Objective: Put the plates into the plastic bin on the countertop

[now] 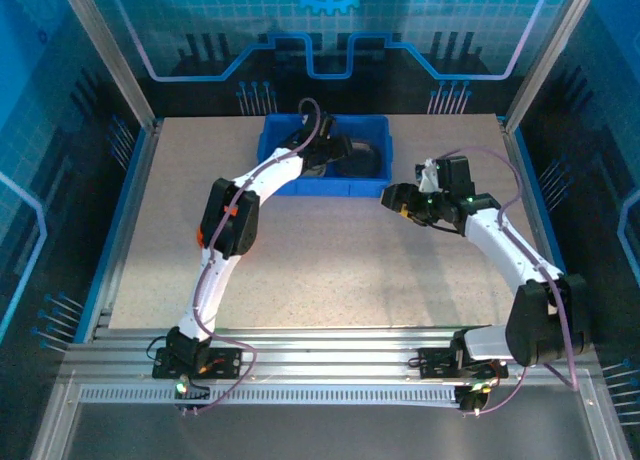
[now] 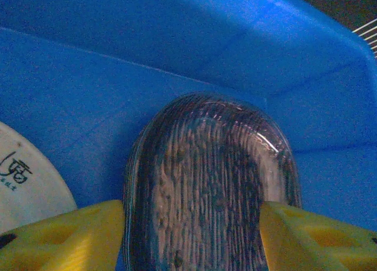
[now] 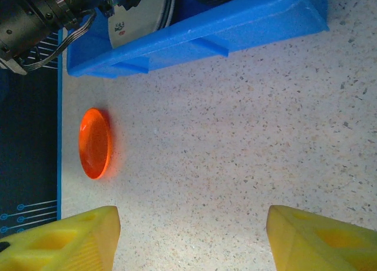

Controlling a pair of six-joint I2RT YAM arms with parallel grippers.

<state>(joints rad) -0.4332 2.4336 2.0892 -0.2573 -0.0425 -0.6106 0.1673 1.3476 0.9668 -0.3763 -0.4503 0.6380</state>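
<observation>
The plastic bin (image 1: 330, 188) stands at the back of the countertop (image 1: 340, 270). My left gripper (image 1: 322, 152) reaches down into it. Its yellow fingers (image 2: 65, 235) stand wide apart, open, on either side of a ribbed brownish glass plate (image 2: 206, 188) that rests against the bin's blue wall (image 2: 177, 41). A cream plate with dark marks (image 2: 23, 182) lies beside it. My right gripper (image 3: 193, 230) hovers open over bare countertop in front of the bin (image 3: 224, 29). An orange-red plate (image 3: 94, 142) lies on the countertop beyond it.
A dark plate (image 1: 362, 162) lies in the right half of the bin. The left arm's camera and cables (image 3: 35, 23) hang over the bin's end. A blue and metal frame (image 1: 120, 230) edges the table.
</observation>
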